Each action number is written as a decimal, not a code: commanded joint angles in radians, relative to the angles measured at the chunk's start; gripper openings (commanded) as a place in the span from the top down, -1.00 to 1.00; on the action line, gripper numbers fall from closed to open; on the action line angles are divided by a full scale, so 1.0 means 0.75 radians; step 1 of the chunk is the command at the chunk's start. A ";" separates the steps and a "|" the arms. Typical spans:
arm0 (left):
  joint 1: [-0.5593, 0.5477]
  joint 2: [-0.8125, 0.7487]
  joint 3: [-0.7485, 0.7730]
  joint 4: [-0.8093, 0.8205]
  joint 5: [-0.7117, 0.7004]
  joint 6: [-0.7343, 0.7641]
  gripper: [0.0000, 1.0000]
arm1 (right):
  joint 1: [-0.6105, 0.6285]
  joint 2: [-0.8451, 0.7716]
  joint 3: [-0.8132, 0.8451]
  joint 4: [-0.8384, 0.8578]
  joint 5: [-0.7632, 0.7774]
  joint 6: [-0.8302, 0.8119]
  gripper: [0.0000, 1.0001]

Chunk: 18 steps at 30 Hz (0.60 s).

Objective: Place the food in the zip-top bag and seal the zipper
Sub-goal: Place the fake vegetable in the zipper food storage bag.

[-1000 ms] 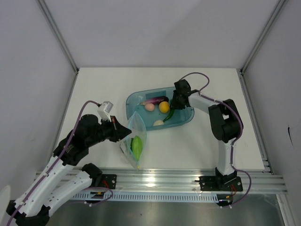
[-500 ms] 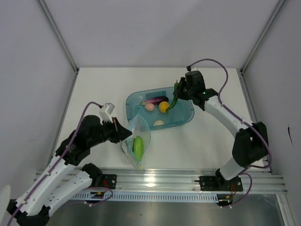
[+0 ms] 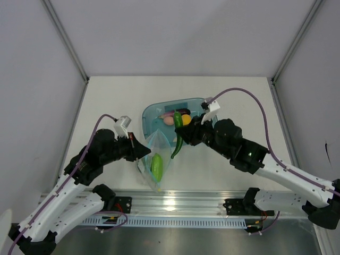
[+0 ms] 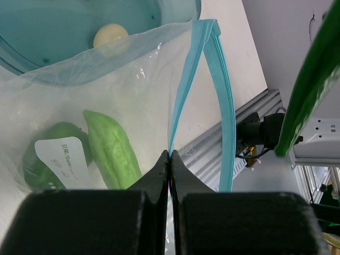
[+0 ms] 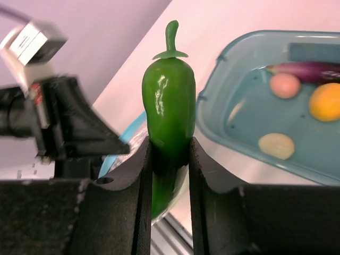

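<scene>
- Your left gripper (image 4: 170, 159) is pinched fully closed on one lip of the zipper (image 4: 182, 90). It lifts that side, so the teal strip bows into a loop, and this is what holds the mouth of the zip-top bag (image 3: 154, 143) open.
- The bag lies on the table (image 3: 106, 101) just in front of the teal tray (image 3: 147, 114), its mouth turned toward the tray. That makes each carry from tray to bag short.
- Already inside the bag are a bumpy light green piece (image 4: 111, 151) and a darker green piece with a white label (image 4: 48, 159).
- Your right gripper (image 5: 170, 154) is clamped narrowly on the green chilli pepper (image 5: 169, 106). It holds the pepper around the lower body, with the stem pointing away from the wrist.
- From overhead, the pepper hangs over the tray's near edge, just beside the bag's mouth and not yet in it.
- The eggplant (image 3: 180, 112), orange ball (image 3: 186, 119), pink ball (image 3: 169, 120) and cream egg (image 5: 276, 145) remain in the tray.
- Judging from this, you are mid-delivery. The pepper is long, so it should go in end first, aligned with the loop.
- The open loop is slim, and a sideways entry could catch the free lip and fold it shut.
</scene>
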 commanded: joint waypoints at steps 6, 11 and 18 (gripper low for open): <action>0.010 0.010 0.025 0.053 0.059 -0.040 0.99 | 0.274 0.044 -0.099 0.236 0.202 -0.081 1.00; 0.008 -0.009 0.031 0.045 0.051 -0.046 0.99 | 0.342 0.161 -0.056 0.192 0.308 0.012 1.00; 0.008 -0.004 0.017 0.078 0.108 -0.056 0.99 | 0.369 0.245 -0.078 0.210 0.344 0.223 1.00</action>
